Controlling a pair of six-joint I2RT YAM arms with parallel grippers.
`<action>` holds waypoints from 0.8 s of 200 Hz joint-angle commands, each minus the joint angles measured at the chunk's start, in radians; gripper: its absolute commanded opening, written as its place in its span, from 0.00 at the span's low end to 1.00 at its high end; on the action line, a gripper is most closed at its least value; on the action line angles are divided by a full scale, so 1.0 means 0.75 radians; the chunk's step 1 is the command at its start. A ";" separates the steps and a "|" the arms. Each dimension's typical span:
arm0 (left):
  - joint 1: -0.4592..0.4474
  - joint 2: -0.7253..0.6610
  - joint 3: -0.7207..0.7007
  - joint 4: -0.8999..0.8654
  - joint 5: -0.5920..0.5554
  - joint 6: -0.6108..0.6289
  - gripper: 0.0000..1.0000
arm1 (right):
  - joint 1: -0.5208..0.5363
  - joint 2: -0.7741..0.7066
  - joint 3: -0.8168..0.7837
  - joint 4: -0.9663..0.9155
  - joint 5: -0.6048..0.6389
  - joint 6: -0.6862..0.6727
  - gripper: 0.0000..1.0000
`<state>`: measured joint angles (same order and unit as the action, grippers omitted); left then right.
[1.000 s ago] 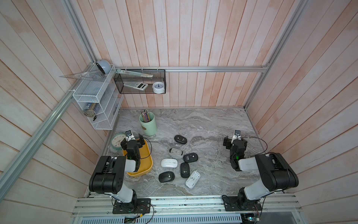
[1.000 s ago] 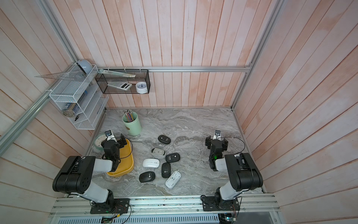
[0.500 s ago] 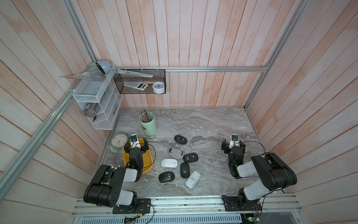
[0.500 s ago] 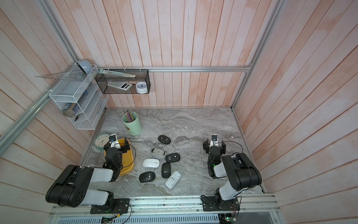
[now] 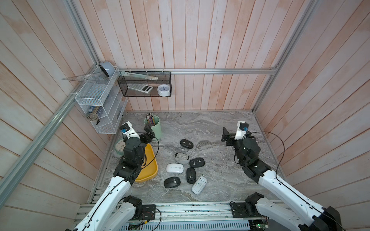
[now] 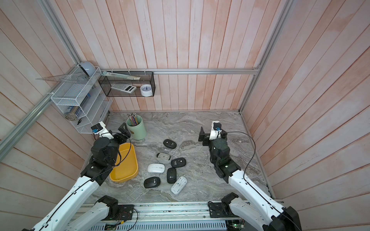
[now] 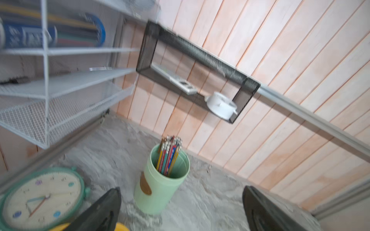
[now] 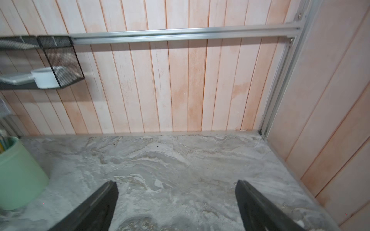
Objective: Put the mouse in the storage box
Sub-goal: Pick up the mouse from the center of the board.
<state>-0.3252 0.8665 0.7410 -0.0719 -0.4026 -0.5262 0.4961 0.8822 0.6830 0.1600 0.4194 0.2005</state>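
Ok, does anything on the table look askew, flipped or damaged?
Two mice seem to lie underside up: the grey mouse and the front white mouse. The green clock lies flat beside the storage box. Nothing looks spilled or broken.

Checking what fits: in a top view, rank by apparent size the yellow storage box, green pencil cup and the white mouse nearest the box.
1. storage box, partly hidden.
2. pencil cup.
3. white mouse.

Robot lab cell posing as office desk. Pale wood-plank walls (image 5: 190, 40) and aluminium frame rails (image 5: 220, 71) enclosing marble-look tabletop (image 5: 210, 128). White wire rack (image 5: 90, 100) and black mesh basket (image 5: 123, 89) hanging on walls, basket holding calculator (image 5: 140, 88) and small clock (image 5: 164, 90). Pencil cup (image 5: 157, 128) standing, computer mice (image 5: 174, 168) lying scattered. Two robot arms (image 5: 112, 192) sitting on front rail.
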 commanded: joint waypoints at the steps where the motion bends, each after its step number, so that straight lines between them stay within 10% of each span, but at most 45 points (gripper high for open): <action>1: 0.030 0.052 0.021 -0.350 0.249 -0.172 1.00 | -0.091 -0.058 -0.003 -0.595 -0.183 0.370 0.98; 160: -0.355 1.239 0.842 -0.755 0.301 -0.505 0.88 | -0.252 -0.128 -0.323 -0.533 -0.445 0.377 0.98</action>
<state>-0.5816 1.7428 1.3132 -0.6163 -0.1967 -0.8639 0.3096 0.7780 0.4671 -0.3111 0.1154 0.4900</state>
